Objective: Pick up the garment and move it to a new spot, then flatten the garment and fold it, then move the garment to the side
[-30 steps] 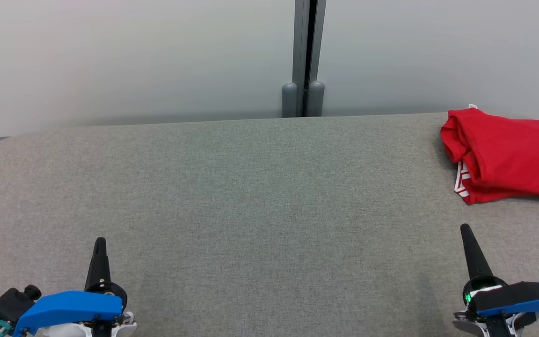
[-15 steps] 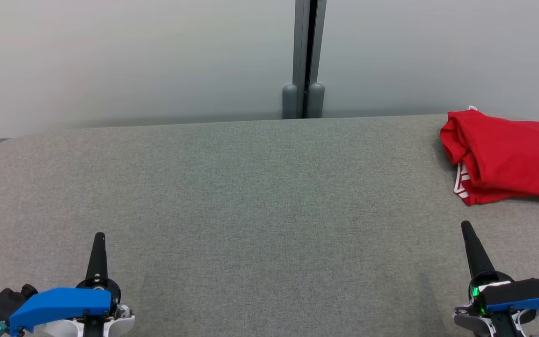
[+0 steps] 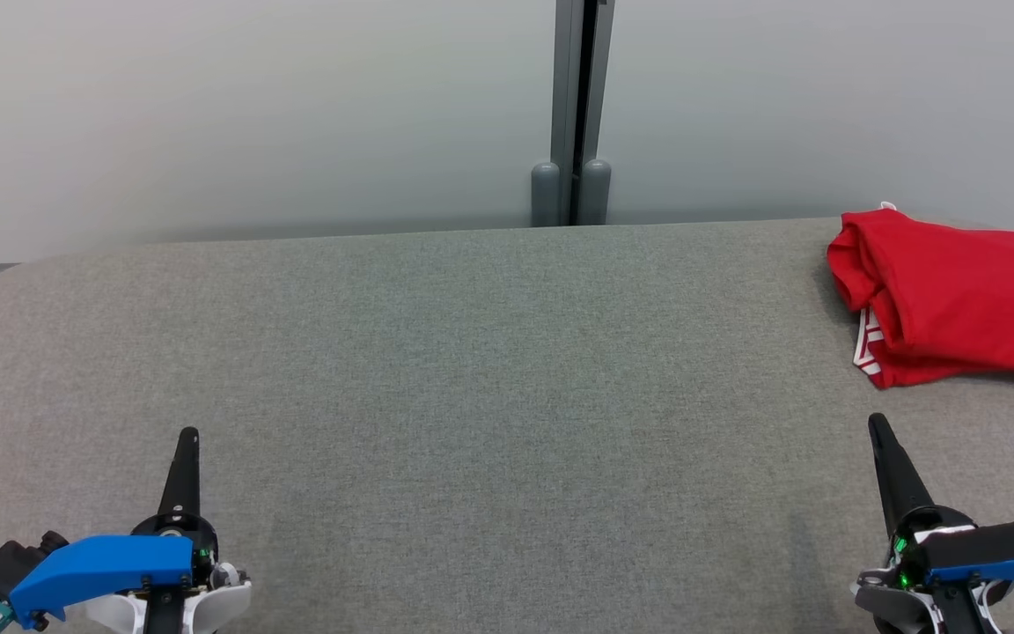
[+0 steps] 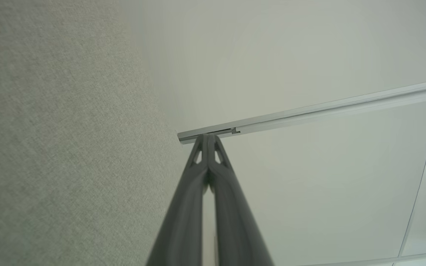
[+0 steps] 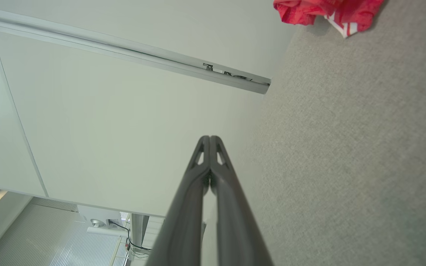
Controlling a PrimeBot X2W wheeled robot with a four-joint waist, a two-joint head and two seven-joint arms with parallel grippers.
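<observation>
Garment [image 3: 947, 291], red and bunched, lies at two o'clock on the table [image 3: 472, 352], its right side cut off. Left jaws at seven, right jaws at five: both closed tight, empty.

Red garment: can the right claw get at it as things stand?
Probably yes. The garment lies just ahead of the right claw, nothing between them on the grey table; the shut claw must open first.

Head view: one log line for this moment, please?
red cloth garment: far right, not held | left gripper: shut, empty | right gripper: shut, empty
</observation>
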